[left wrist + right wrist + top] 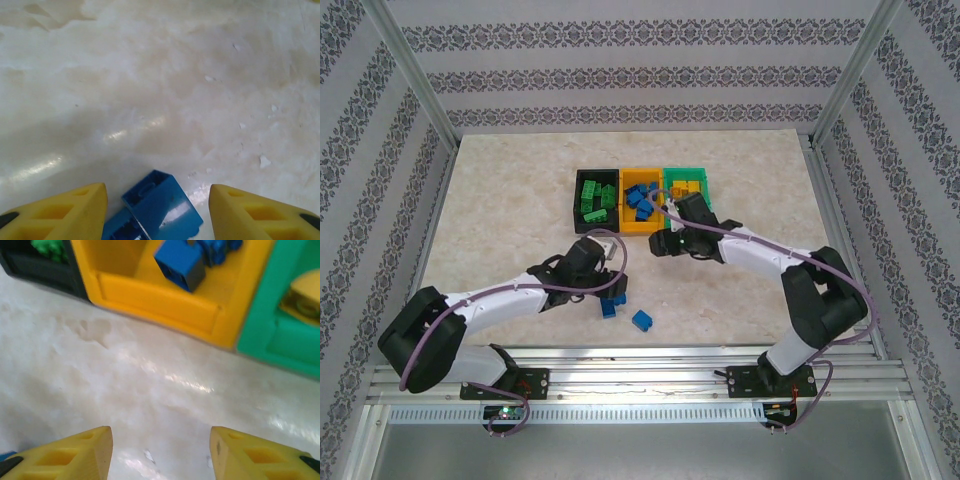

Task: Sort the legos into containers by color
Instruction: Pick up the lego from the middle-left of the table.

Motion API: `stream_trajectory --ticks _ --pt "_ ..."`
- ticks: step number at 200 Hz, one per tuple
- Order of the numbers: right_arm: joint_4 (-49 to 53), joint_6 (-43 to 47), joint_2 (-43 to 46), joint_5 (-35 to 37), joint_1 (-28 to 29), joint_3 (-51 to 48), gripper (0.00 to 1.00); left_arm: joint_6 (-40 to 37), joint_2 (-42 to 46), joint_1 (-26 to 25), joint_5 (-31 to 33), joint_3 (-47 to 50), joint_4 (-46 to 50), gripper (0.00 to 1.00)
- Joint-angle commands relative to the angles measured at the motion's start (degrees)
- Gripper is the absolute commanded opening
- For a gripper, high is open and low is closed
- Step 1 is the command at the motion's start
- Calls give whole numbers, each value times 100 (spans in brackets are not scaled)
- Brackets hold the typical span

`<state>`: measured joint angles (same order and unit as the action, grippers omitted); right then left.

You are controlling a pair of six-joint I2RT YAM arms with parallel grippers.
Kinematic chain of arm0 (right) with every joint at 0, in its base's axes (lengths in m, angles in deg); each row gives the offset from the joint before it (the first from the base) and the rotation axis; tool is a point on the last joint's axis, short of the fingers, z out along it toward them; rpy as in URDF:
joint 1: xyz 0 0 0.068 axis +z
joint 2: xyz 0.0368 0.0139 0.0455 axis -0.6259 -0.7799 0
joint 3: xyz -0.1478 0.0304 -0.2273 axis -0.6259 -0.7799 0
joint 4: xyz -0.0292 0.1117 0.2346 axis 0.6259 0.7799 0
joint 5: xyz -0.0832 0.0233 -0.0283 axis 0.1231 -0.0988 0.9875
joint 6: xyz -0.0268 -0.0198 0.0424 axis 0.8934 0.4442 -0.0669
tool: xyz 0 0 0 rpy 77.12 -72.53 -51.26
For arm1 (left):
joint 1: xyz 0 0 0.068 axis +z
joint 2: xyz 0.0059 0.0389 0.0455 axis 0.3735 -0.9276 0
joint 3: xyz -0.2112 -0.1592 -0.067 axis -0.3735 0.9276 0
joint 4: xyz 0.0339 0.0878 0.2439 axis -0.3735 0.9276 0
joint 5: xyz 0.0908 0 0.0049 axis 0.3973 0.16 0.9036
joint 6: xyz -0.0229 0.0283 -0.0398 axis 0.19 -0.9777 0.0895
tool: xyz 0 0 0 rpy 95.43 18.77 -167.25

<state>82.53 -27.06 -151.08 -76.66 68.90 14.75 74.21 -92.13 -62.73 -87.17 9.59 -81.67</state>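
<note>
Standing side by side at the far middle of the bench [500,200] are three bins: one black bin [578,210], one orange bin [150,297] and one green bin [260,305], in that order from left to right. Green bricks [595,197] lie heaped in the black bin, sorted blue bricks [640,197] in the orange bin and yellow-orange bricks [685,187] in the green bin; each heap is too jumbled to count.

Three loose blue bricks lie on the bench near its front. Two of them, the blue pair [162,205], touch each other and sit between the spread fingers of the left pincer [156,192], which grips nothing. The third, a lone blue brick [642,320], lies just to their right.

The right pincer [160,432] hangs just before the orange bin's near wall, fingers apart and empty.
</note>
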Motion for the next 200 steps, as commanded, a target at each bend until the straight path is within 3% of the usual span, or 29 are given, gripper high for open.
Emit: stream_trajectory --ticks 1,91,163,200 --pt "-308 -110 223 372 9 -375 55 -541 -5 -231 -1 -355 720 55" --pt "-350 -110 357 570 -64 -673 56 -1573 -724 -341 206 -1031 1697 59" --pt "-312 -39 365 630 -113 -727 57 -2537 -1879 -341 318 -2088 3065 59" --pt "-383 -118 417 627 -132 -830 57 -2756 -2167 -341 323 -2358 3181 59"
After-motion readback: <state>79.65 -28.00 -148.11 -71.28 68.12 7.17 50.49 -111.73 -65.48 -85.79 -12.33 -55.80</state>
